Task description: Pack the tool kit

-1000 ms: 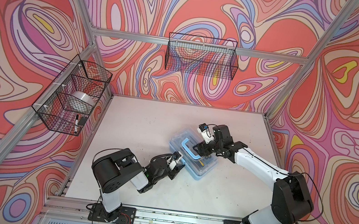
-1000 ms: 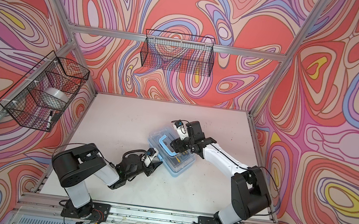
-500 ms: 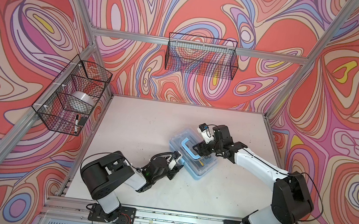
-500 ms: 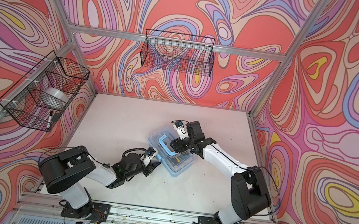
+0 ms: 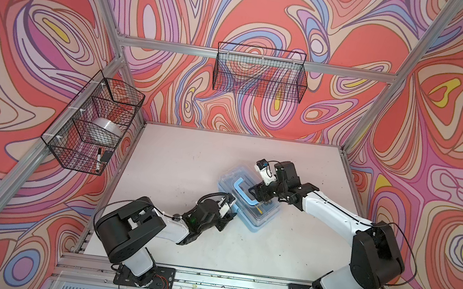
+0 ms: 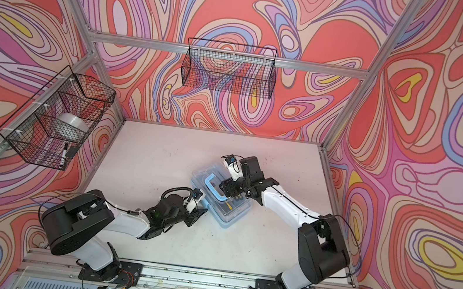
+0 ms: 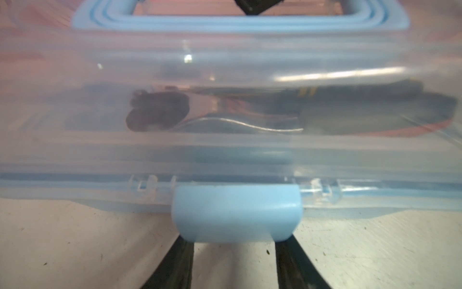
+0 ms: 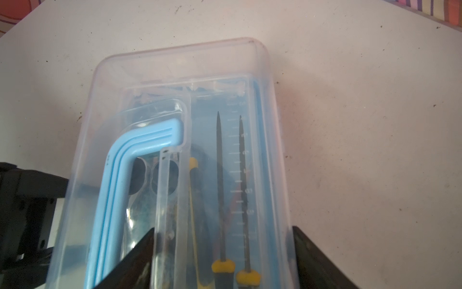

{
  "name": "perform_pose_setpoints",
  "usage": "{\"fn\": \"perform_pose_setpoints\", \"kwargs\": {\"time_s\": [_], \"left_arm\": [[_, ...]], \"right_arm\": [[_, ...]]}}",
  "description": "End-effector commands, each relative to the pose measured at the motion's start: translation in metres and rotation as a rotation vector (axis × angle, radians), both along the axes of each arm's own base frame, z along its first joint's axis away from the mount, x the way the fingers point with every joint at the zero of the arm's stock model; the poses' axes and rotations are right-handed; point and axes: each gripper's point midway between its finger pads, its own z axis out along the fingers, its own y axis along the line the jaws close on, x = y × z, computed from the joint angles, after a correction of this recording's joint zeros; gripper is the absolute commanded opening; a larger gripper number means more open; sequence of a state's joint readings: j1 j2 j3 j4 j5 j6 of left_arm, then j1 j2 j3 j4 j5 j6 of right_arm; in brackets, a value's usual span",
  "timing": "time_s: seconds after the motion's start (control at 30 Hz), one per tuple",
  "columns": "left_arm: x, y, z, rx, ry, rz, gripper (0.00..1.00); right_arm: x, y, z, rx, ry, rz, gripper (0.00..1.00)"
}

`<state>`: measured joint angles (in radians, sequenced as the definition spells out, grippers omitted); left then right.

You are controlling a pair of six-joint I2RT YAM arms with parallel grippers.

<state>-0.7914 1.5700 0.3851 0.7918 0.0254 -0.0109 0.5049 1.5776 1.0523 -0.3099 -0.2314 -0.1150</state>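
The tool kit [image 5: 258,215] [image 6: 230,212] lies slantwise mid-table, clear lid down, blue handle [image 5: 240,189] [image 8: 117,187] folded flat on top. Through the lid I see two thin files with yellow collars [image 8: 218,175] and other dark tools. My left gripper [image 5: 230,209] [image 6: 203,207] [image 7: 235,245] is low at the case's near long side, jaws partly open, their tips hidden under the blue latch [image 7: 235,215]. My right gripper [image 5: 260,191] [image 6: 229,186] [image 8: 223,227] is spread wide over the lid. One of its fingers is beside the handle, the other at the case's outer wall.
A black wire basket [image 5: 94,129] on the left wall holds a tape roll [image 5: 104,130] and a marker [image 5: 98,160]. Another wire basket [image 5: 260,72] hangs on the back wall. The white table [image 5: 192,152] is bounded by aluminium posts and a front rail.
The left arm's rear links have swung lower and to the left while its gripper stays at the case's side. The right arm and the case have not moved.
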Motion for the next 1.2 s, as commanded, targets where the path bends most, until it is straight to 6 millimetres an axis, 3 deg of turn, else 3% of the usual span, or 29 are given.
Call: {"fn": "perform_pose_setpoints", "kwargs": {"time_s": [0.0, 0.33, 0.5, 0.53, 0.63, 1.17], "left_arm": [[0.015, -0.025, 0.065, -0.143, -0.14, -0.038, 0.34], [0.016, -0.026, 0.074, -0.112, -0.124, -0.054, 0.34], [0.014, -0.024, 0.069, -0.09, -0.104, -0.062, 0.33], [0.019, -0.029, 0.083, -0.112, -0.126, -0.063, 0.33], [0.022, -0.03, 0.086, -0.108, -0.123, -0.064, 0.34], [0.028, -0.033, 0.081, -0.091, -0.078, -0.067, 0.33]], "right_arm": [[-0.05, -0.026, -0.081, -0.168, 0.282, -0.032, 0.63], [-0.05, -0.025, -0.082, -0.172, 0.279, -0.025, 0.62], [-0.05, -0.024, -0.083, -0.172, 0.276, -0.023, 0.62], [-0.05, -0.024, -0.083, -0.172, 0.276, -0.021, 0.62], [-0.05, -0.024, -0.083, -0.173, 0.276, -0.02, 0.62], [-0.052, -0.021, -0.084, -0.171, 0.28, -0.006, 0.6]]}}
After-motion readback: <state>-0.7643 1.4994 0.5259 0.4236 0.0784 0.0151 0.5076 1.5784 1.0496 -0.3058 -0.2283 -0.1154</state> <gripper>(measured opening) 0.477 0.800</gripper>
